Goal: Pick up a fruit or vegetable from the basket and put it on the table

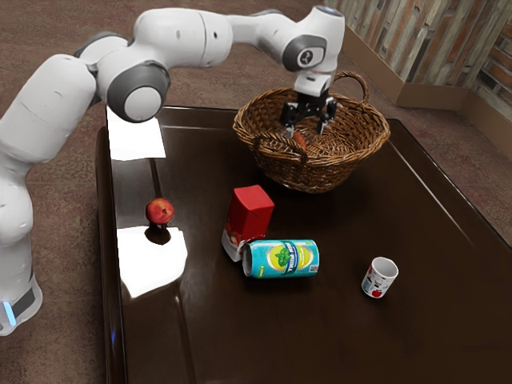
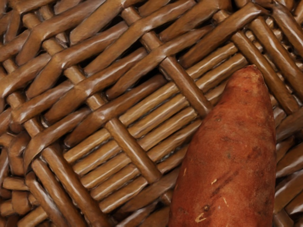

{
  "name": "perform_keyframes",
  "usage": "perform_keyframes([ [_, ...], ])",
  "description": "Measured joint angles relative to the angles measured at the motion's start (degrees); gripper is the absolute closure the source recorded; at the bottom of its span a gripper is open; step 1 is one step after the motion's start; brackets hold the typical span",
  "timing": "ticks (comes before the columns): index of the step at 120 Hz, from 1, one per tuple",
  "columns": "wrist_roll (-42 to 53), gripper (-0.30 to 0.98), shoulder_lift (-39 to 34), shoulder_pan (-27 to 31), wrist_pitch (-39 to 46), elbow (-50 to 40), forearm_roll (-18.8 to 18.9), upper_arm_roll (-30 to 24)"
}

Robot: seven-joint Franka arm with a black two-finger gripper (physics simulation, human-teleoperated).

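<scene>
Since the sweet potato (image 1: 299,139), upper middle of the exterior view, looks stiff and weighty, the claw (image 1: 307,130), spread wide, should grip its thick waist.

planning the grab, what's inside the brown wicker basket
A tapered, reddish-orange sweet potato lies in the brown wicker basket, and the black two-finger gripper reaches in, open. The near wall and gripper hide part of the floor; what's there can't be seen.

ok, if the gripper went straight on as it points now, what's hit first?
Probably the sweet potato just below the gripper; depth is unclear, so a fingertip could meet the basket first.
</scene>
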Motion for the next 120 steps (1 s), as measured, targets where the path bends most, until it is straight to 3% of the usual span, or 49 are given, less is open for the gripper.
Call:
perform_keyframes([
  [40, 0.93, 0.01, -0.64, 0.23, 0.13, -2.96, -0.19, -0.40],
  [70, 0.68, 0.44, -0.64, 0.27, 0.51, -1.36, -0.53, -0.07],
  [85, 0.53, 0.50, -2.02, -0.03, 0.48, 1.68, -0.46, -1.04],
  [96, 0.32, 0.52, -2.42, -0.23, 0.42, 7.63, -0.19, -5.52],
  [105, -0.34, 0.52, -2.07, -1.14, 0.24, 12.40, 2.63, -13.71],
  [120, -1.85, 0.52, 5.07, -9.86, 0.36, 23.43, 7.37, -18.31],
])
